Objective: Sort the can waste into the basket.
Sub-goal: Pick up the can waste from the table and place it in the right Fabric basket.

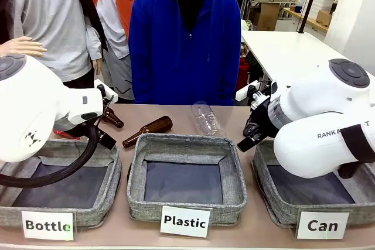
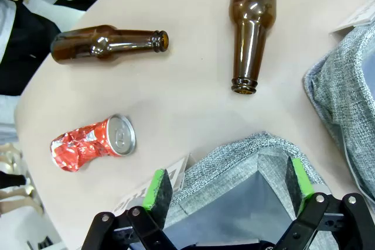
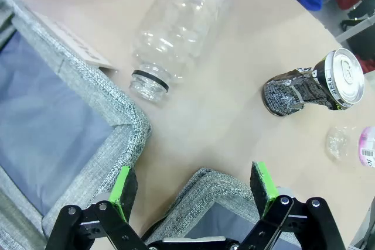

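A red crushed can [image 2: 91, 143] lies on the table beyond and to the left of my left gripper [image 2: 227, 182], which is open and hovers over a corner of the "Bottle" basket [image 2: 234, 156]. The dark crushed can with white markings [image 3: 310, 88] stands upright beyond and to the right of my right gripper [image 3: 193, 184]. That gripper is also open and holds nothing, above a corner of the "Can" basket [image 3: 196, 194]. In the front view the "Can" basket [image 1: 265, 171] stands at the front right, under my right gripper [image 1: 249, 136]. My left gripper [image 1: 105, 132] is at the left.
Two brown glass bottles [image 2: 108, 44] [image 2: 251, 21] lie past the left gripper. A clear plastic bottle [image 3: 176, 21] lies by the "Plastic" basket [image 1: 186, 144], which stands in the middle. The "Bottle" basket [image 1: 108, 194] stands at the front left. A person in blue [image 1: 181, 39] stands across the table.
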You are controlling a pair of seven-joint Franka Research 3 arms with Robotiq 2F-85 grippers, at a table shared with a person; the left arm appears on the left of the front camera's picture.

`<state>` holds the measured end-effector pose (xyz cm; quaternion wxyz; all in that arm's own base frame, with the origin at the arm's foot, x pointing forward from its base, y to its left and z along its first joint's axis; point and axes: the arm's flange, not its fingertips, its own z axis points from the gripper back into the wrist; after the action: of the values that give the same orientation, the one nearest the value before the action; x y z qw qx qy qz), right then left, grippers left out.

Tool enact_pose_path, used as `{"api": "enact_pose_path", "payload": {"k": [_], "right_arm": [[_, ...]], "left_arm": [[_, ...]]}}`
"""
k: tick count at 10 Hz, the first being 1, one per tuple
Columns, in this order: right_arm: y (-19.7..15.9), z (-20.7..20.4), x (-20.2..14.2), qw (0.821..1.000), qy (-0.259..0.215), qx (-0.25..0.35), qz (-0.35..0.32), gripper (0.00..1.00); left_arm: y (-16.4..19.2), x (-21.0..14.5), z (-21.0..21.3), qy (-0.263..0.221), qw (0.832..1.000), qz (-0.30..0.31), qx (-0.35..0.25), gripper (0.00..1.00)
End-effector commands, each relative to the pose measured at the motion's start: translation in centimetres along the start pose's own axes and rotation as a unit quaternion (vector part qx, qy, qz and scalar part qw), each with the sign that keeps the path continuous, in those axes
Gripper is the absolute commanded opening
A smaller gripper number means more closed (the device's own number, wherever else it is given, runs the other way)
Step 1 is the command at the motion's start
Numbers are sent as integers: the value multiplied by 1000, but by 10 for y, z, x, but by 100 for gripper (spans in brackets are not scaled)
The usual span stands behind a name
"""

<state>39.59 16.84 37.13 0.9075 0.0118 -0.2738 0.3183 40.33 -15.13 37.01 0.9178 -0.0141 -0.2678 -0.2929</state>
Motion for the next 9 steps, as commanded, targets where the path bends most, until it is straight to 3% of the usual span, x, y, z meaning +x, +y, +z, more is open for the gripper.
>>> {"api": "enact_pose_path", "payload": {"k": [1,6,7,9], "right_arm": [[0,0,0,1000,0,0,0,100],[0,0,0,1000,0,0,0,100],[-4,20,4,1000,1,27,-15,100],[-20,101,6,992,-4,72,-105,100]], "left_arm": [[0,0,0,0,1000,0,0,100],[0,0,0,0,1000,0,0,100],[-5,9,26,1,1000,-5,-17,100],[-13,28,102,-24,991,80,-100,100]]}}
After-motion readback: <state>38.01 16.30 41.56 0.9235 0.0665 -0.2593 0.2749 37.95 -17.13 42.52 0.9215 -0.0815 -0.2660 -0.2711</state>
